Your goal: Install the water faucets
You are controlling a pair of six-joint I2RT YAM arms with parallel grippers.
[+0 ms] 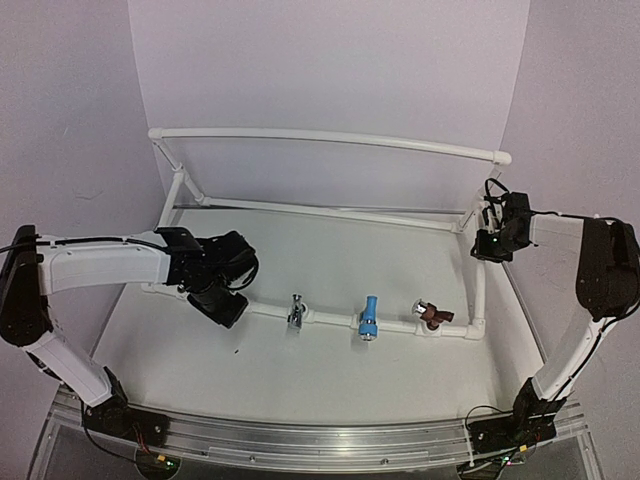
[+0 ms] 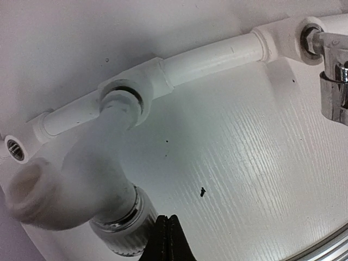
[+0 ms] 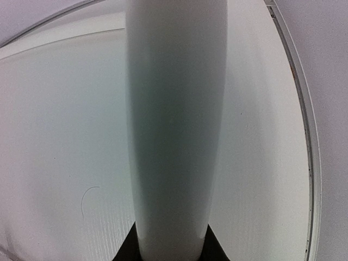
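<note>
In the left wrist view a white faucet sits with its end in a tee socket of the front pipe. My left gripper is shut, its tips pressed together just right of the faucet's ribbed metal knob and holding nothing. From above, the left gripper hides that faucet. Further right on the front pipe stand a chrome faucet, a light blue faucet and a reddish-brown faucet. My right gripper is shut on the frame's right-hand pipe.
The white PVC frame's back rail runs high across the rear, with purple walls close behind and at both sides. An open threaded socket ends the front pipe at the left. A metal rail edges the near side of the table.
</note>
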